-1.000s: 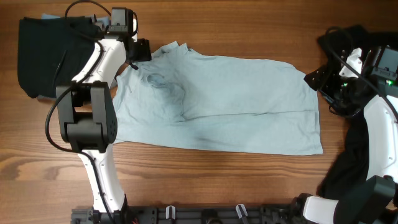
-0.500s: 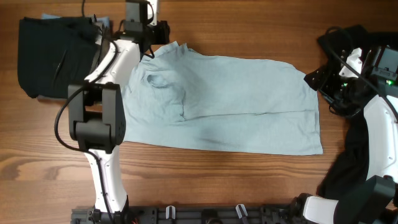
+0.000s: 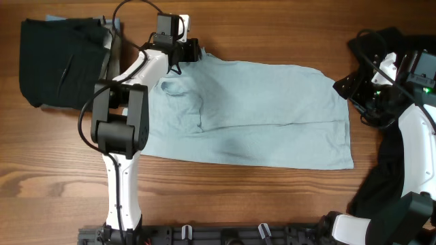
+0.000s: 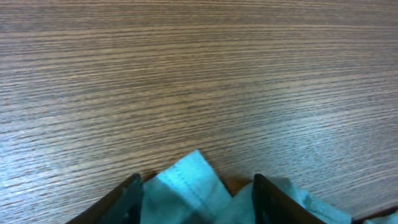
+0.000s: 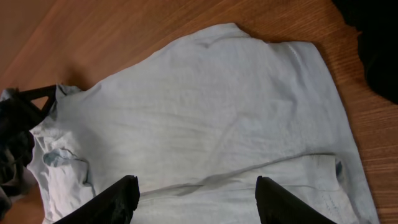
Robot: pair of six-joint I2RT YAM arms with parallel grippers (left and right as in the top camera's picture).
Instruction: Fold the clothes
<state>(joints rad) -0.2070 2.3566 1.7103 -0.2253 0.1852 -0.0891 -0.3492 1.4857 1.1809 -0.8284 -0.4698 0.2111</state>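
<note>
A large, pale light-blue short-sleeved cotton T-shirt (image 3: 259, 109) lay spread flat across the middle of the brown wood-grain worktop (image 3: 238, 197), its neck end toward the left. The left claw (image 3: 194, 51) sat at the shirt's back edge, left of the middle. In the left wrist view, its two dark fingers (image 4: 130, 199) stood either side of a raised fold of the blue fabric (image 4: 193, 177). I cannot tell whether they were pinching it or only straddling it.

The right claw (image 3: 340, 85) hung just beside the shirt's right edge, released and empty. Its fingers (image 5: 118, 199) were spread wide above the cloth in the right wrist view.

A folded black fabric garment (image 3: 58, 64) rested at the far left of the worktop, apart from the blue shirt. A loose heap of black cloth (image 3: 388, 170) lay at the right under the right arm.
</note>
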